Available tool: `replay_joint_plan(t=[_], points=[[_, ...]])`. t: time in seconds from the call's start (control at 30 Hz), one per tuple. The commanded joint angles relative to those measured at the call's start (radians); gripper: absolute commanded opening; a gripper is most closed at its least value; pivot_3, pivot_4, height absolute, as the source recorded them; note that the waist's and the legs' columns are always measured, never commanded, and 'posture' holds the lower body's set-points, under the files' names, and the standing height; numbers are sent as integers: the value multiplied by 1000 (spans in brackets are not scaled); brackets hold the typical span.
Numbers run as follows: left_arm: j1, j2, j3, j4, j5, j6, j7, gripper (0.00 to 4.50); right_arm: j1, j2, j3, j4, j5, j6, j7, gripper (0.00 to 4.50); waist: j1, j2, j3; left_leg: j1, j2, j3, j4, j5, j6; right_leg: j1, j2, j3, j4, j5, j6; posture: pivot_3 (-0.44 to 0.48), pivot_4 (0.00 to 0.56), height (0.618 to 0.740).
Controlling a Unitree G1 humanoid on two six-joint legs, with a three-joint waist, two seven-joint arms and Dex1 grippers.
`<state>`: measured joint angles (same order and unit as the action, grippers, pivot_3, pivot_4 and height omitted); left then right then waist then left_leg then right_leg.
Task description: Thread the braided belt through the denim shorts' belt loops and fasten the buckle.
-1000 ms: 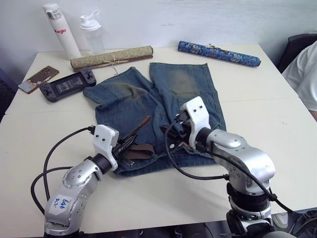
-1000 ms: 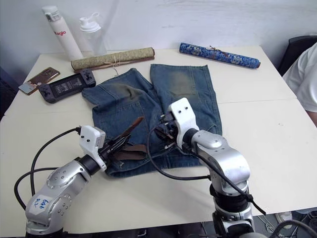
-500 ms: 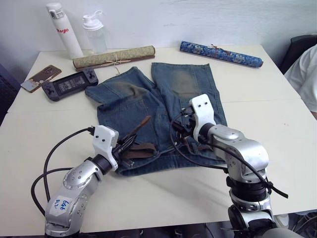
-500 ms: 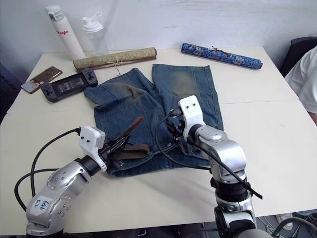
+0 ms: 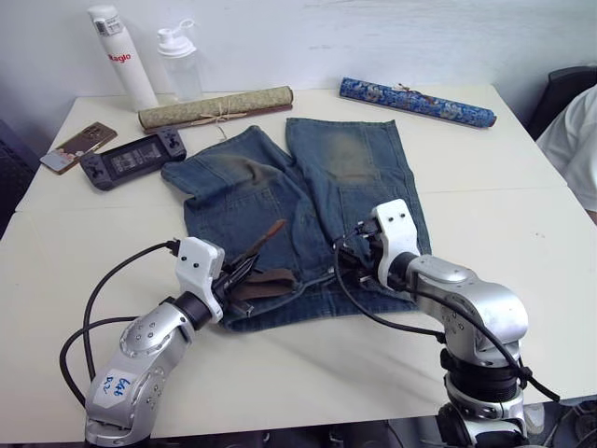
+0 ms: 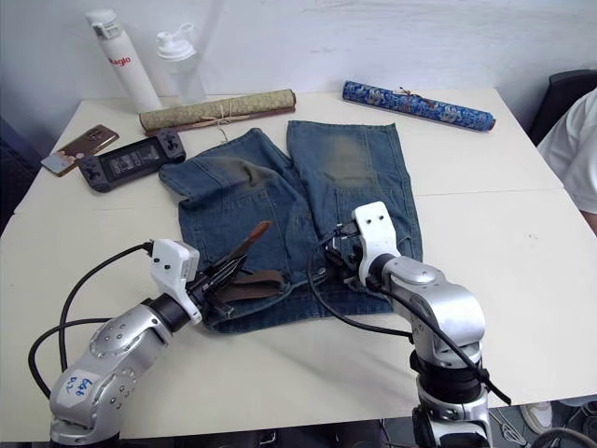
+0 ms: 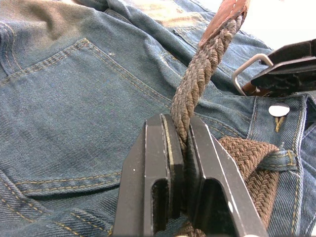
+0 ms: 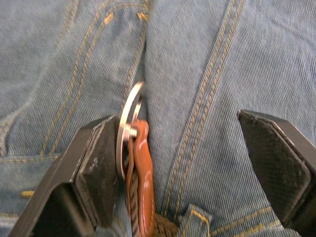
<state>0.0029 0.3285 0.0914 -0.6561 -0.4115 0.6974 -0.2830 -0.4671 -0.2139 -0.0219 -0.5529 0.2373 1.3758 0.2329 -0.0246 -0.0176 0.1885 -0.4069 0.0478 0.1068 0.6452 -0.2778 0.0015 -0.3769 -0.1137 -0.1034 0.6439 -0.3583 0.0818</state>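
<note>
The shorts point(image 5: 298, 201) lay flat on the table point(image 5: 504, 215). The left gripper point(image 7: 178, 148) was clamped on the belt point(image 7: 207, 59) at the waistband. The right gripper point(image 8: 190, 163) stood wide open, the buckle point(image 8: 127, 126) against one finger.

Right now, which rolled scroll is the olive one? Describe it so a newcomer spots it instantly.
Start at the denim shorts spread mid-table, then look past their leg ends to the far edge. The olive scroll lies there on the robot's left, next to the white bottle and clear bottle. Unlike the blue patterned scroll to its right, it is dull green and tied with string.
</note>
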Motion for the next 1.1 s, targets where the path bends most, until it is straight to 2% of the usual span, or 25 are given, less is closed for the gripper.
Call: replay_joint_plan(t=[0.03,0.23,0.33,0.4,0.47,0.53,0.63,0.8,0.9,1.1], points=[[0,1,1,-34,-8,-25,-5,0,3,-32,-49,-43,14,0,5,3921,1,0,0,0,0,0,0,0,0,0,0,0,0,0,0,0,150,717],[1,1,0,-33,-8,-25,-7,0,-20,-150,-53,-100,104,-125,151,3921,0,0,0,0,0,0,0,0,0,0,0,0,-1,0,0,0,150,717],[-1,1,-2,-28,-8,-27,-10,0,-22,-320,-30,-106,120,-272,295,3921,1,0,0,0,0,0,0,0,1,0,0,0,-1,0,0,0,150,717],[-2,0,-3,-24,-7,-29,-12,0,-22,-449,24,-88,82,-425,400,3921,1,0,0,0,0,0,0,-1,1,0,0,0,-1,0,0,0,150,717],[-4,-1,-5,-19,-6,-31,-13,0,-21,-599,128,-44,-27,-664,521,3921,1,0,0,0,0,0,0,-1,1,0,0,0,-1,0,0,0,150,717],[-9,-2,-7,-13,-5,-32,-13,0,-29,-689,210,19,-131,-879,591,3921,-2,-1,1,1,0,0,0,-1,1,1,1,0,-2,0,0,0,150,717],[-17,-3,-12,-3,-3,-36,-16,0,-92,-788,347,165,-356,-1319,664,3921,-1,-2,1,1,0,1,0,0,0,1,1,0,-1,0,0,0,150,717],[-24,-6,-16,9,-4,-43,-15,0,-273,-781,479,427,-625,-1880,626,3921,-2,-2,2,2,1,4,2,0,0,0,1,0,0,0,0,0,150,717],[-24,-10,-23,11,-3,-47,-14,0,-352,-735,521,528,-699,-2040,603,3921,0,-2,2,2,1,3,2,1,-1,1,1,1,-1,0,0,0,150,717],[-21,-17,-28,12,0,-56,-6,0,-480,-599,593,677,-760,-2231,610,3921,-1,-3,2,2,2,2,4,1,-1,2,1,0,0,0,0,0,150,717]])
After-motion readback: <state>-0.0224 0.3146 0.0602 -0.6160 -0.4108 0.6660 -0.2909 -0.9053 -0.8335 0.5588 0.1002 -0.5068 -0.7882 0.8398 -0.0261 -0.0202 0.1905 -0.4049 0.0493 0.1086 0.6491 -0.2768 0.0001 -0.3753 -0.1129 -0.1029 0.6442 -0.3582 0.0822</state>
